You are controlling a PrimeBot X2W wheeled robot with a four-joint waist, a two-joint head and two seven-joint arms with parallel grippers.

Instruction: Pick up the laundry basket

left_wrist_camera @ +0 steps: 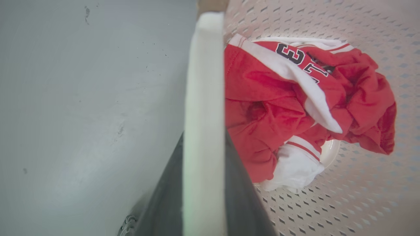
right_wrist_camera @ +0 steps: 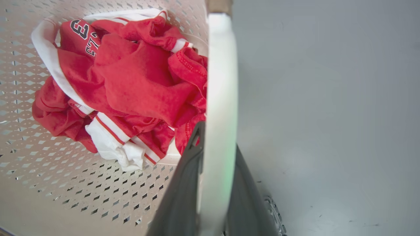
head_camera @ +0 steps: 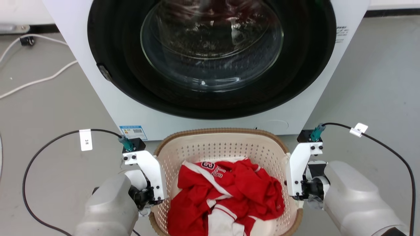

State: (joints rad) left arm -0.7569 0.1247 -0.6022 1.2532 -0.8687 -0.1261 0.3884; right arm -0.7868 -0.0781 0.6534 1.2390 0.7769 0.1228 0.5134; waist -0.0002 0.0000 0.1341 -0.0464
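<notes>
Two jaws pairs grip two white handles (left_wrist_camera: 203, 98); one laundry basket (head_camera: 216, 146), one clothes heap (head_camera: 229, 186).

Both arms reach forward, left hand (left_wrist_camera: 204, 137) and right hand (right_wrist_camera: 218, 136) low, fingers seemingly clamped.

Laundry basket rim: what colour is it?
The laundry basket has a brown, woven-look rim, clearest in the head view.

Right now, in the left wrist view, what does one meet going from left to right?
Grey floor, white handle, red-and-white clothes, perforated wall of the laundry basket.
</notes>
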